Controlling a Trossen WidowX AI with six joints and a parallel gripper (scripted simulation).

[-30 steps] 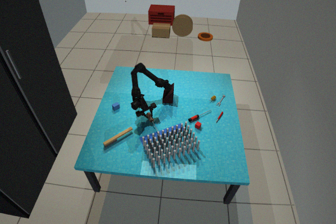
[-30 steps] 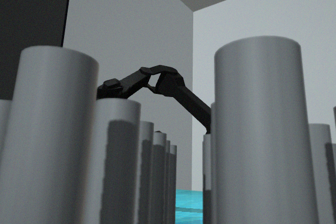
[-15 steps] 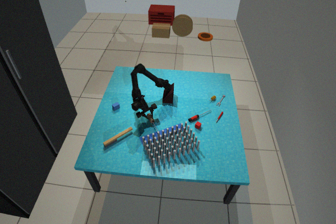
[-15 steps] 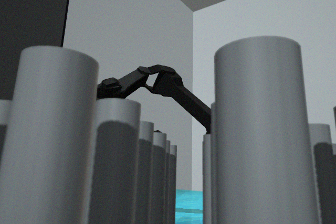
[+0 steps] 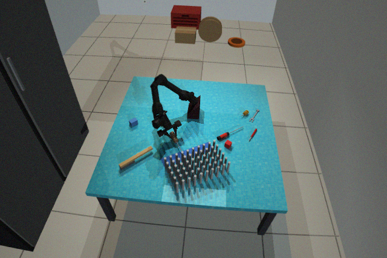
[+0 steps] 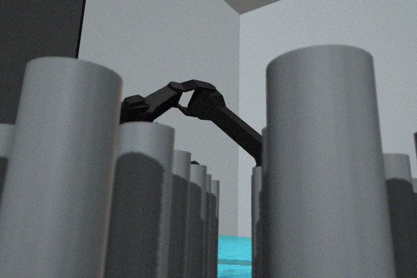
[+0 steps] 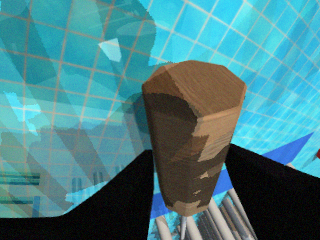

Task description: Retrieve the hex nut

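Clock directions run from the middle of the turquoise table (image 5: 247,183) (image 6: 234,249) in the top view, twelve at its far edge.

The red drawer chest (image 5: 186,17) and tan box (image 5: 185,35), both beyond twelve on the floor, look shut; their contents are hidden.

One black arm (image 5: 172,84) (image 6: 235,127) rises near twelve. Its black gripper (image 5: 172,135) (image 7: 188,154) is clamped on the faceted brown wooden handle (image 5: 173,137) (image 7: 195,137) of a tool, whose thin metal shaft (image 5: 179,147) (image 7: 183,227) points toward the back of the spacer field. Whether its tip touches a spacer, I cannot tell. Dozens of upright grey metal spacers (image 5: 195,180) (image 6: 326,153) (image 7: 235,215) stand around six, overlapping too much for an exact count. The small hex nut cannot be made out, so its place is uncertain.

Singles: blue cube (image 5: 133,122), ten; pale wooden bar (image 5: 135,157), between eight and nine; yellow piece (image 5: 245,112) and silver wrench (image 5: 254,115), two; red-and-black screwdriver (image 5: 223,136), between two and three; slim red tool (image 5: 253,134) and red cube (image 5: 228,144) (image 7: 318,155), near three.

The blue taped strip (image 5: 201,147) (image 7: 295,149) edges the field's far side. A pale sheen lies at six, by the table's near edge. Open room separates spacers and bar.
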